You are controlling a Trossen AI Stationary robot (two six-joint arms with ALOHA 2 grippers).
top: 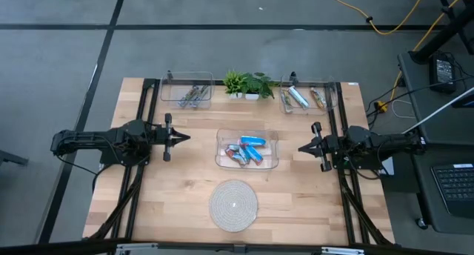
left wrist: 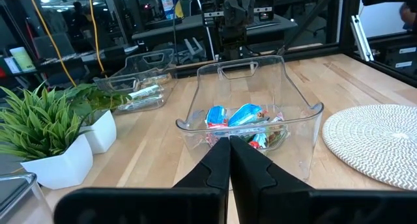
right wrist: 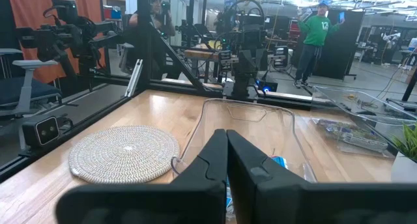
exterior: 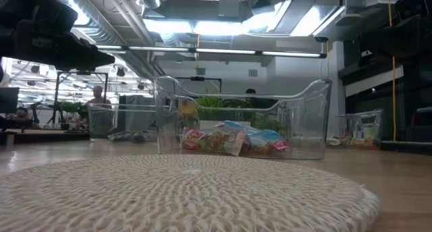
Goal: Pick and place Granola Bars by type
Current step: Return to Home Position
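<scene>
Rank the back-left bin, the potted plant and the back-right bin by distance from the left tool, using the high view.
1. Back-left bin, just beyond the left tool.
2. Potted plant, back centre.
3. Back-right bin, opposite back corner.

Left of the green potted plant (top: 248, 83), the silvery wrapped bars (top: 194, 96) are too small to read. So are the blue and orange wrapped bars (top: 298, 98) right of it.

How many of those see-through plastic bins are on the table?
3. The middle bin sits at the table's centre; the back left bin and the back right bin flank the potted plant at the far edge. None seems hidden.
</scene>
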